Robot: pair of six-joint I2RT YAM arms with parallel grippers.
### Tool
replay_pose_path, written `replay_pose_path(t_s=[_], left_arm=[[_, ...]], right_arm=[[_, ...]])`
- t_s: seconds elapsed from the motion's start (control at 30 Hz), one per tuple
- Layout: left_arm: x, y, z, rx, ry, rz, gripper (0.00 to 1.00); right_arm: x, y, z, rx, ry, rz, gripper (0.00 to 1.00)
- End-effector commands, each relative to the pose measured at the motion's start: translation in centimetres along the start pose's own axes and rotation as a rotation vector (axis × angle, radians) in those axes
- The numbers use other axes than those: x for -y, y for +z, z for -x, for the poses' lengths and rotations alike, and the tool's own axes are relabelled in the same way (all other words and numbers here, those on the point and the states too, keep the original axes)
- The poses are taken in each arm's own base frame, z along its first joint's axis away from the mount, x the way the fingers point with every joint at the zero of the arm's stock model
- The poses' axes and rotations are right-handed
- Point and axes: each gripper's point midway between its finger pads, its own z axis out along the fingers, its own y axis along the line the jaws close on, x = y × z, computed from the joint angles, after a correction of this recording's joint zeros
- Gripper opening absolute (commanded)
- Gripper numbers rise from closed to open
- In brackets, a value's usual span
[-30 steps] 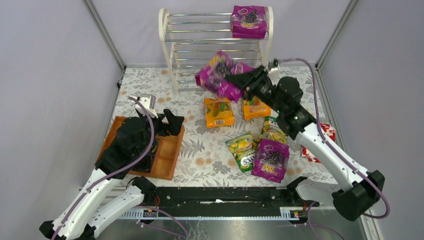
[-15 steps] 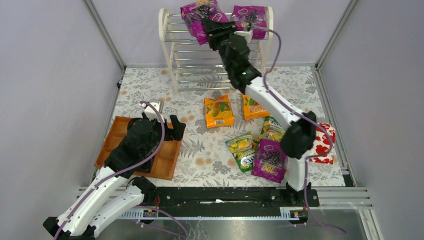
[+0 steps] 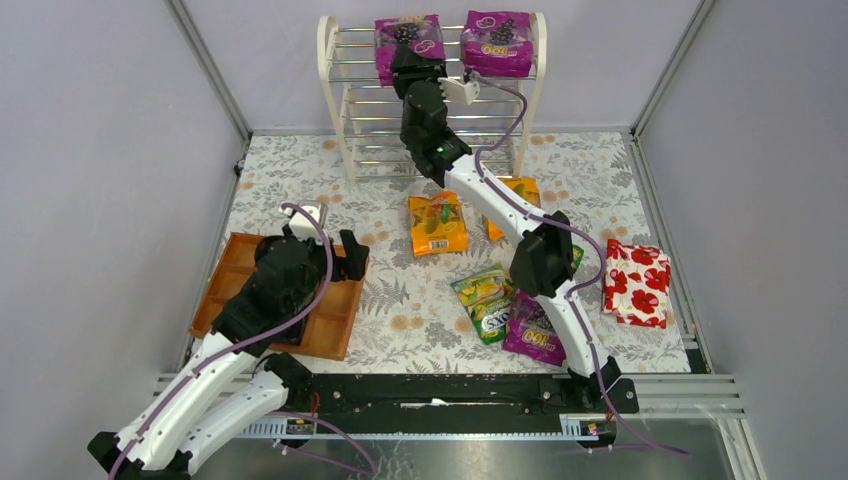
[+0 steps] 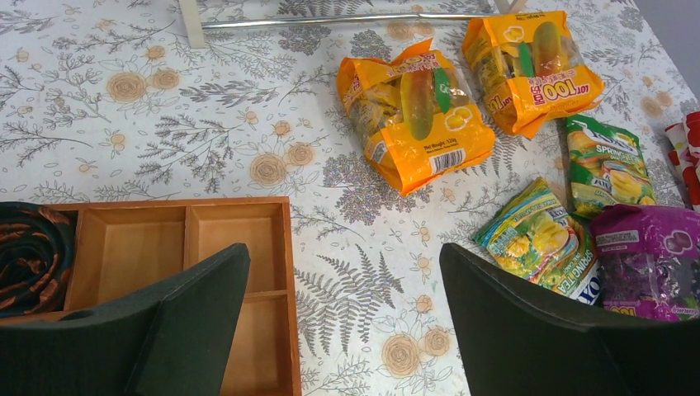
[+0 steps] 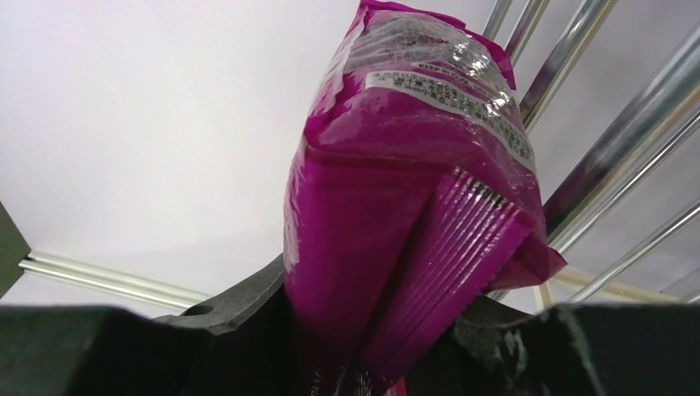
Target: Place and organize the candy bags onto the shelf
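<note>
- The right gripper [image 3: 412, 66] is reached out over the far edge of the table [image 3: 300, 190]. Its jaws are clamped narrow on the crimped near end of the held purple bag [image 3: 408, 42] (the wrist view shows that seam pinched between them).
- That bag is over the left half of the top tier of the shelf [image 3: 329, 90]. It is just beside the second purple bag [image 3: 497, 42], which lies on the right half.
- The relation that matters: the held purple bag runs straight away from the jaws toward the back wall. Its long axis crosses the chrome rods, parallel to its neighbour. Whether it bears on the rods or hangs just above them, I cannot tell.
- By my reading, this placement is nearly done. The next move would be to part the jaws and draw back toward the near edge without dragging the seam along.
- The left gripper [image 4: 342, 322] hangs with jaws wide and empty over the wooden tray [image 4: 132, 247], by the left edge.
- Left on the table are an orange bag [image 3: 437, 222] mid-table and the other orange bag [image 4: 532, 70] just to its right. A green-yellow bag [image 3: 483, 300] and the third purple bag [image 3: 535, 335] lie toward the near edge.
- The mid-table orange bag is the one nearest the left arm; the others lie on the right arm's side.
- The red flowered bag [image 3: 636, 282] by the right edge is not among the candy bags.
</note>
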Motion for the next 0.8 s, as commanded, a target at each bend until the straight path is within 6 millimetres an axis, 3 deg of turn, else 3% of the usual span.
replay_pose_path(t_s=[0.0,0.47,0.77], left_arm=[[0.2,0.5,1.2,0.051,0.007,-0.001,0.91],[0.2,0.5,1.3,0.054,0.005,-0.001,0.91],[0.3,0.5,1.3,0.057,0.003,-0.005,0.92]], right_arm=[[-6.9,-0.1,5.9,0.191,0.174,0.114,0.46],[-6.1,0.4,7.8,0.299,0.078,0.088,0.54],[-6.3,-0.6,6.4,0.138,0.022,0.043,0.86]])
